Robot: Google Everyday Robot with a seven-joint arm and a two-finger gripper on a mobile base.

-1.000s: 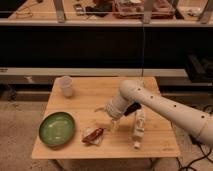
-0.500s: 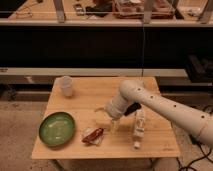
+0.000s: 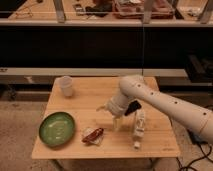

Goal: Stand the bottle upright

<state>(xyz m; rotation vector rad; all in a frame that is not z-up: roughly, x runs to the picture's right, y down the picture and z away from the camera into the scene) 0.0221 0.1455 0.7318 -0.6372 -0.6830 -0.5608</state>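
One bottle [image 3: 139, 129] is lying flat just beside the gripper [image 3: 116, 121], which is hanging low over the table [image 3: 92, 92], and it's spread open.

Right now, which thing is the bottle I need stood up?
On the light wooden table, look beside the white arm's gripper, on the camera view's right. The slim cream-white plastic bottle lies there on its side, neck toward the front edge. Unlike the short white cup and round green plate at left, it is long and thin.
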